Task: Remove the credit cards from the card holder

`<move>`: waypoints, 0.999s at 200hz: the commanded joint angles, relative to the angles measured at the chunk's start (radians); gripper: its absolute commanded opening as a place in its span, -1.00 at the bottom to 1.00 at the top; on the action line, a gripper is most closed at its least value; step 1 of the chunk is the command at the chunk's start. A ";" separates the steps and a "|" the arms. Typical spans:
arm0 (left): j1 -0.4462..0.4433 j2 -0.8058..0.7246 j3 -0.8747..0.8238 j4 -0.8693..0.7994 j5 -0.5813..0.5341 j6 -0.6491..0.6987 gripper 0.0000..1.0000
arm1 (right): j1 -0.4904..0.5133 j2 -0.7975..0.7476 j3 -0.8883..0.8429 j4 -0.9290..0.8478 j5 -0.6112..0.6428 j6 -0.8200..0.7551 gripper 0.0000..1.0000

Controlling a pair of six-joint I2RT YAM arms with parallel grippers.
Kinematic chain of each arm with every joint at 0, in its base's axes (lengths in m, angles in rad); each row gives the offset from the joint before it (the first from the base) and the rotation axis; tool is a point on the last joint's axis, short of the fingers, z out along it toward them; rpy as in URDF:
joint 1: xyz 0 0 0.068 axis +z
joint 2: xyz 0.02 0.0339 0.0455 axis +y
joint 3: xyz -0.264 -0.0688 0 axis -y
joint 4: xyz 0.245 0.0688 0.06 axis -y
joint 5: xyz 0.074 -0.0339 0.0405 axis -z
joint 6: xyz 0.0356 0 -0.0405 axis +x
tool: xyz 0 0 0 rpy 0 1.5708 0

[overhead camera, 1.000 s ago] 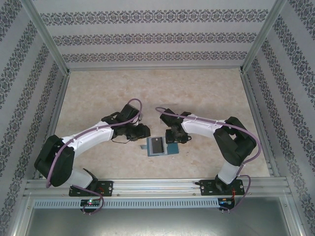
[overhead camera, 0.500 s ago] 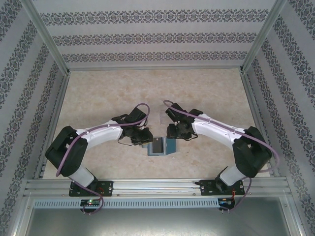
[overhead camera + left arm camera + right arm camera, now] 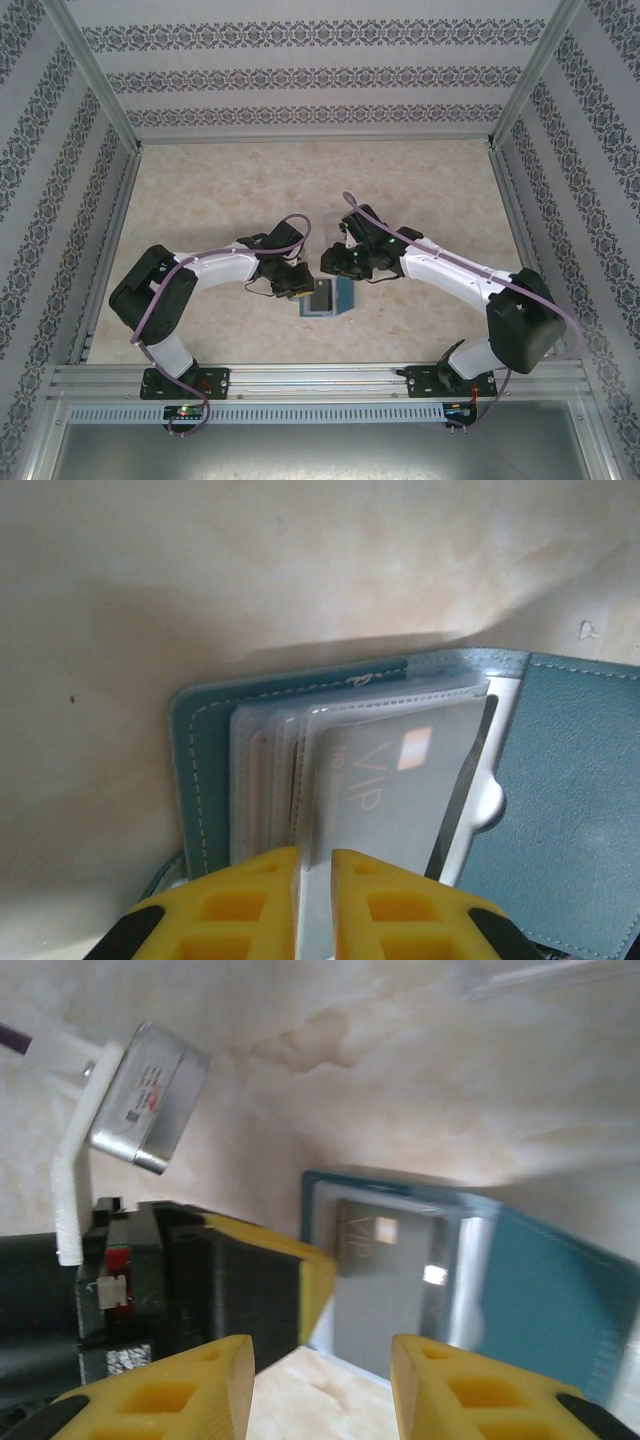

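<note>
Top external view: the card holder (image 3: 344, 294) lies open on the beige table (image 3: 200, 190), low in the middle of the frame, between the two arms. A dark card (image 3: 321, 294) shows on its left half. The left gripper (image 3: 298, 288) sits at the holder's left edge, and the right gripper (image 3: 335, 268) hangs just above the holder's upper edge in the frame.

In the left wrist view, the holder (image 3: 570, 800) fills the lower right of the frame, with its teal cover spread flat. A fan of clear sleeves (image 3: 260, 770) stands out from the spine. The top sleeve carries a grey card (image 3: 400, 790) with pale "VIP" lettering and a small light square. The left gripper (image 3: 315, 905) has its yellow fingers (image 3: 260, 905) pressed almost together on the near edge of that top sleeve. It cannot be told whether the card itself is caught in the pinch.

In the right wrist view, the right gripper (image 3: 318, 1390) has its yellow fingers (image 3: 170, 1390) spread wide at the bottom of the frame, with nothing between them. The holder (image 3: 545, 1300) lies beyond them at centre right, the card (image 3: 385, 1280) inside it. The left gripper (image 3: 300, 1280) meets the holder's left edge.
</note>
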 commanded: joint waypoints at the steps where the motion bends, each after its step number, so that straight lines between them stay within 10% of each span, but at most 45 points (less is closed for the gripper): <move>1: -0.012 0.026 0.024 -0.013 -0.003 -0.002 -0.69 | -0.016 0.075 -0.070 0.157 -0.138 0.064 -0.18; 96: -0.011 0.040 0.021 -0.027 -0.006 -0.002 -0.75 | -0.030 0.147 -0.213 0.386 -0.201 0.070 -0.03; 200: -0.011 0.034 0.022 -0.042 -0.013 0.001 -0.77 | -0.032 0.114 -0.203 0.231 -0.069 0.014 0.04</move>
